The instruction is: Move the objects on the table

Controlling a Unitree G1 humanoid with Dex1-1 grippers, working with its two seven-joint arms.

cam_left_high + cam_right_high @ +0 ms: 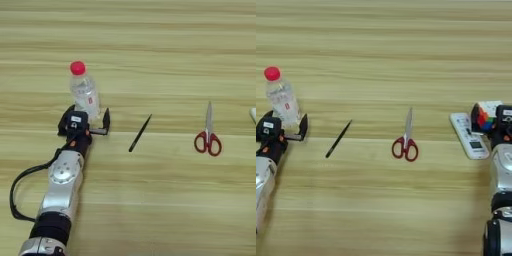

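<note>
A small clear bottle (83, 92) with a red cap stands upright on the table (150, 200) at the left. My left gripper (87, 119) is open, with one finger on each side of the bottle's base. A thin black pen (140, 133) lies slanted to the right of it. Red-handled scissors (208, 138) lie further right, blades pointing away. At the far right my right gripper (490, 120) is open at the multicoloured puzzle cube (488, 115).
A white remote control (469, 136) lies just left of the cube and the right arm. A black cable loops beside my left forearm (62, 190). Bare wood stretches across the far half and the near middle of the table.
</note>
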